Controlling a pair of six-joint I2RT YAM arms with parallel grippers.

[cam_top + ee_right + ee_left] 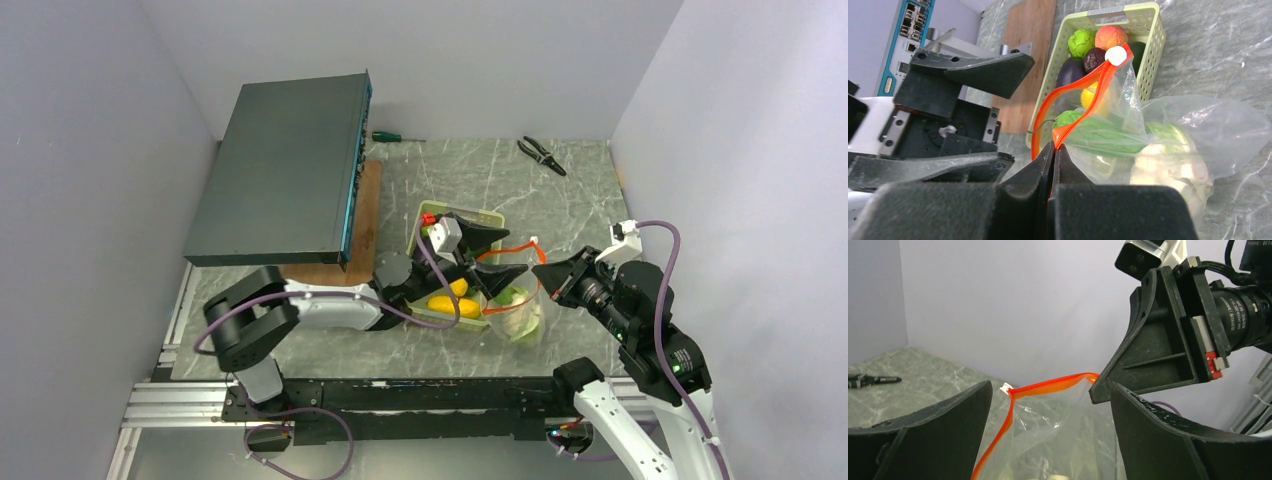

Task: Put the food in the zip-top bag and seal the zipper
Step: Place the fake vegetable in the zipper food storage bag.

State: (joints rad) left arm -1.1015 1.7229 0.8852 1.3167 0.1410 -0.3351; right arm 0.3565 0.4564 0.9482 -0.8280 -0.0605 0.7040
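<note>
The right gripper (1053,150) has its jaws closed flat on one side of the zipper (1083,102), partway along it, holding the mouth of the bag (1218,130) up off the bench (1228,50). From that pinch the red-orange strip runs both ways, one way to the white slider and the other toward the tray (1153,40). Its two sides bow apart, so the mouth gapes. The bag sags below the strip onto the bench, just beside the tray, with a cauliflower (1168,170) and a green piece (1108,137) inside. The left gripper (498,255) hangs at the mouth, jaws spread wide and holding nothing, with the strip between its fingers (1168,440). An orange piece (1110,36) and a purple piece (1094,59) lie in the tray.
</note>
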